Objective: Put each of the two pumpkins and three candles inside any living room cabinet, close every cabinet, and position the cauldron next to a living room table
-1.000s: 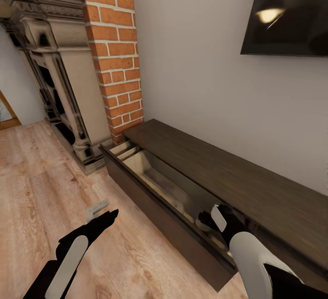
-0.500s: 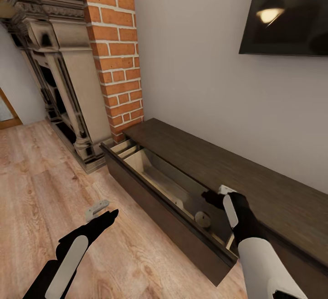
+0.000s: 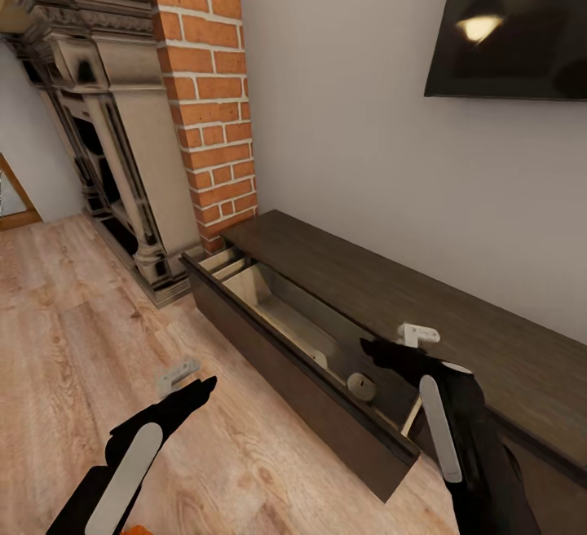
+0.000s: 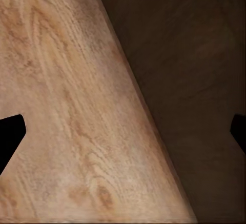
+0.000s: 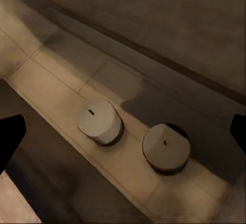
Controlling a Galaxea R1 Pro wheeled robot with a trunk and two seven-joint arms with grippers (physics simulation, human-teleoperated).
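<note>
two candles (image 5: pixel 100 122) (image 5: pixel 165 148) are seen standing in the cabinet's (image 3: pixel 326 429) open drawer; both end effectors (image 3: pixel 405 343) (image 3: pixel 181 378) are spread, empty.

I am seeing my left arm (image 3: pixel 130 462) at the lower left: black shell, one long white panel, black fingers (image 3: pixel 177 374). My right arm (image 3: pixel 456 437) at the lower right is showing the same black and white.

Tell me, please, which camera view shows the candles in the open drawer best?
The right wrist view: it looks straight down at two candles standing apart on the pale drawer floor. The head view shows two candles, small, by the right gripper. The left wrist view faces floorboards.
</note>
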